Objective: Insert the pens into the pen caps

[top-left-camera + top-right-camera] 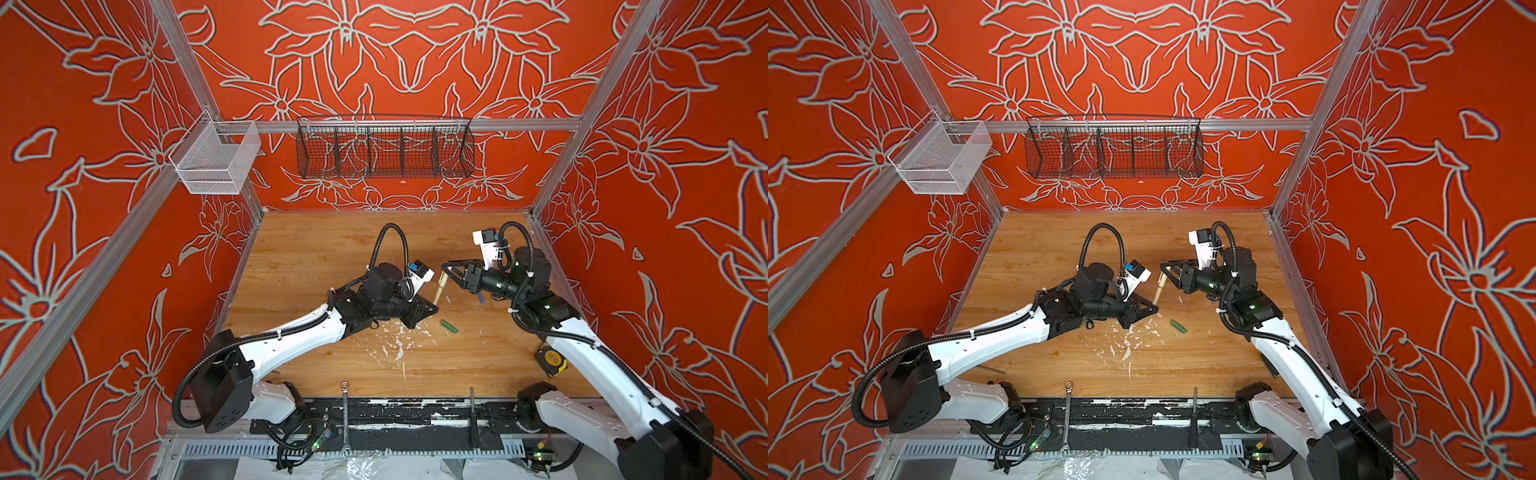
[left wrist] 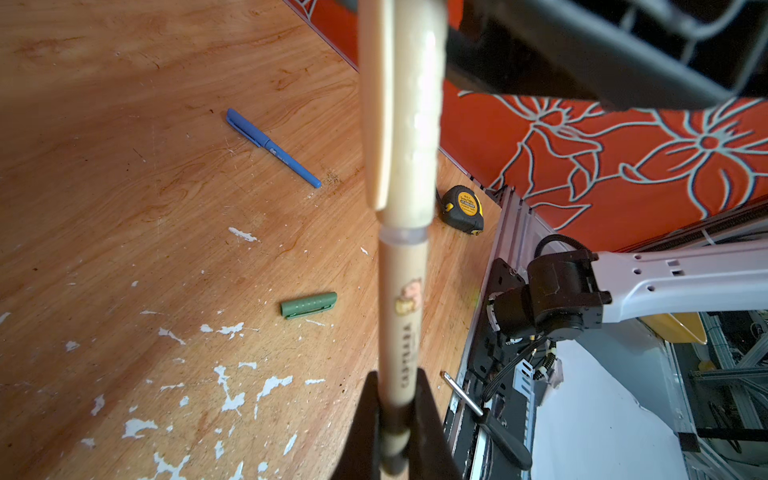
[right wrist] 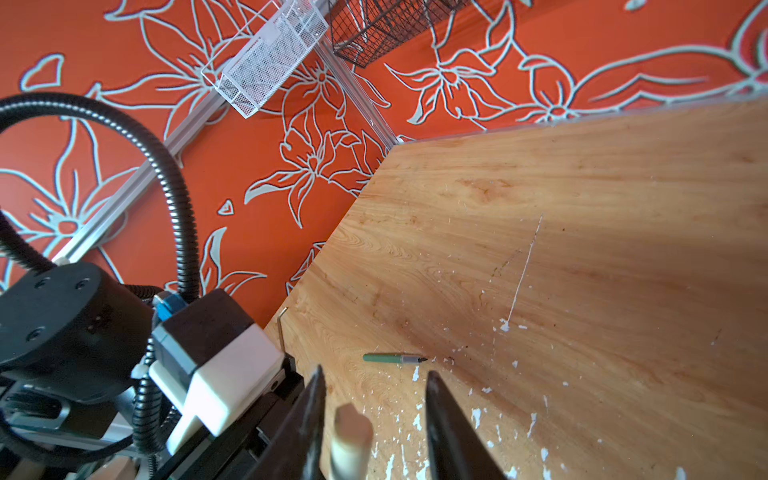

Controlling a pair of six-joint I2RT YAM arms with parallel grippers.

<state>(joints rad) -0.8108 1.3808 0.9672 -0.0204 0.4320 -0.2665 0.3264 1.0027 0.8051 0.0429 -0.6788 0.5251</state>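
One tan pen [image 2: 401,316] inside tan cap [image 2: 409,124], green cap [image 2: 309,304] apart on table [image 2: 124,166]

Both top views: set high above the near edge of the table [image 1: 311,249], tilted down toward the far wall. Wide enough for the whole board, the side walls and the black wire basket [image 1: 384,151]; almost the same scene twice, shifted slightly sideways.

Left wrist view: very close along the tan pen [image 2: 401,324], facing right and near, toward the tape measure [image 2: 463,208].

Right wrist view: low and close over the tan cap [image 3: 351,432], facing left and far, toward the white mesh basket [image 3: 270,54]. Shared with the left wrist view: that cap.
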